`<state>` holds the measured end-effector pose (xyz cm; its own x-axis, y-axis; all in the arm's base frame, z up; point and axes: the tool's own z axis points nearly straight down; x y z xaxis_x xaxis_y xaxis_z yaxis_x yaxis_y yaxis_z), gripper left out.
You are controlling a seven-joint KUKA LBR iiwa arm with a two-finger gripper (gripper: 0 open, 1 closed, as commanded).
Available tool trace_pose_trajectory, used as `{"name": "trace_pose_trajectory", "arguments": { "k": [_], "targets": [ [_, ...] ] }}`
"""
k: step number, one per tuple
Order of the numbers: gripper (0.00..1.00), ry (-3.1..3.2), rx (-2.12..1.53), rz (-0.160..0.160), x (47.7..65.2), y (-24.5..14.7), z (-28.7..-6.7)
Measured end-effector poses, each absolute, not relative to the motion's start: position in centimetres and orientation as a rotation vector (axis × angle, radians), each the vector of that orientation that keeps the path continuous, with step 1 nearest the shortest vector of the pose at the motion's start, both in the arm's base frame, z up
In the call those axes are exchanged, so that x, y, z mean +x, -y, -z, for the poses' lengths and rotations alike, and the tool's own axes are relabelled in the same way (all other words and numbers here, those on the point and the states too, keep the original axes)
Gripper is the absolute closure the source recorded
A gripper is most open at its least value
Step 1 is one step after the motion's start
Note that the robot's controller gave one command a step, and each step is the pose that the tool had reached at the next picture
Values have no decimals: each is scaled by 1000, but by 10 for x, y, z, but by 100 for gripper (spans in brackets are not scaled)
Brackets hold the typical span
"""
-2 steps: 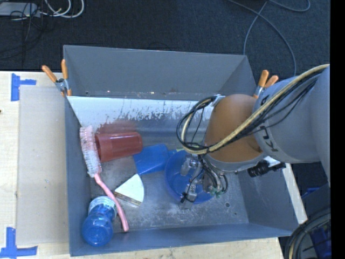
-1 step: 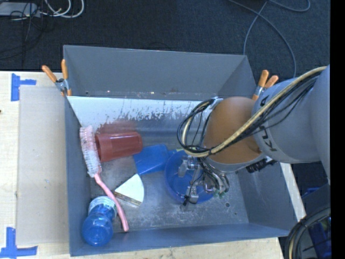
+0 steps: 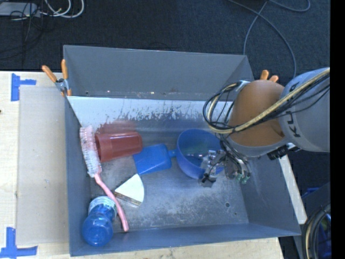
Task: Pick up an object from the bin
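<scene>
Orange-capped wrist point(image 3: 257, 117) hangs over the grey bin point(image 3: 156, 77), with its gripper point(image 3: 211, 171) down at the right rim of a round blue bowl point(image 3: 191, 144). Whether the pincer is spread or pressed together cannot be told. Just left of the bowl lies a flat blue scoop point(image 3: 152, 159). Farther left of the bowl are a red cup point(image 3: 117, 144) on its side and a pink brush point(image 3: 90, 152). Down-left of the bowl lie a white wedge point(image 3: 131, 189) and a blue bottle point(image 3: 98, 223).
</scene>
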<state>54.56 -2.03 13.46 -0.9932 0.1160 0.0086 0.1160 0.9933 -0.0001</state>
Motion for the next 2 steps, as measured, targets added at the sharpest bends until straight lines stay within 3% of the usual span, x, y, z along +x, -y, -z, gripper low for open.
{"name": "trace_pose_trajectory", "arguments": {
  "k": [2],
  "targets": [
    [100, 3125, -196, 1, 542, 14, -130]
  ]
}}
